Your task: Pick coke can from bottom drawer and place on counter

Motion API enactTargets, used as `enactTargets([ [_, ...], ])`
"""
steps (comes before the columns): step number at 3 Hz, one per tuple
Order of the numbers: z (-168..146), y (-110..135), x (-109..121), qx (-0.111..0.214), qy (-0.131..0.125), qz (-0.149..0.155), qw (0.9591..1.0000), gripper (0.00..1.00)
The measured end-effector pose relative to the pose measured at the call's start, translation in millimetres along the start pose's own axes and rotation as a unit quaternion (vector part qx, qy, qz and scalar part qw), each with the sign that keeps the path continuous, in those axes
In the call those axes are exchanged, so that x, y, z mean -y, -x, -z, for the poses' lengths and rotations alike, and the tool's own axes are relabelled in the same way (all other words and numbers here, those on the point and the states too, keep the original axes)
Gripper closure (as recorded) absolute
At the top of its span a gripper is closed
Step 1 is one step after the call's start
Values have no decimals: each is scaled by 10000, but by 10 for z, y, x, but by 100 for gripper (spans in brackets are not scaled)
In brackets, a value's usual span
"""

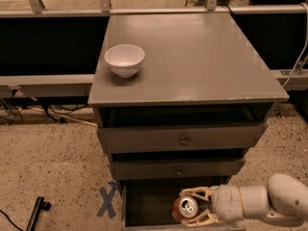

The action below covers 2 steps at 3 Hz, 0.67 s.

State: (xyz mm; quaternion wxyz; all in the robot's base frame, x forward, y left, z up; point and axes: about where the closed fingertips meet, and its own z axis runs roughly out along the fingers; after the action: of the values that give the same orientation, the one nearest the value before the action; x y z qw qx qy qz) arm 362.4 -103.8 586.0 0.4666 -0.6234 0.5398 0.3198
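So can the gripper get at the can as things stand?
Very likely yes: the gripper is coming up out of the open drawer, its fingers closed on either side of the can, with nothing between them.

- coke can (186, 209): red, silver top toward the camera, gripped between the hand's (185, 207) fingers, at 5 o'clock.
- bottom drawer (144, 203): pulled open, dark inside, 6 o'clock.
- worktop (192, 57): grey, flat, 12 o'clock.

Cream gripper (184, 207) around red coke can (187, 210) (silver-topped)
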Motion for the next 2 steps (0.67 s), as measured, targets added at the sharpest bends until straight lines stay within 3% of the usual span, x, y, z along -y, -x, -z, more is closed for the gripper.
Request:
enactTargets([
  [1,73,794,-73,-144,489,487,9975,100],
  [2,381,1520,252,-452,532,272,9972,100],
])
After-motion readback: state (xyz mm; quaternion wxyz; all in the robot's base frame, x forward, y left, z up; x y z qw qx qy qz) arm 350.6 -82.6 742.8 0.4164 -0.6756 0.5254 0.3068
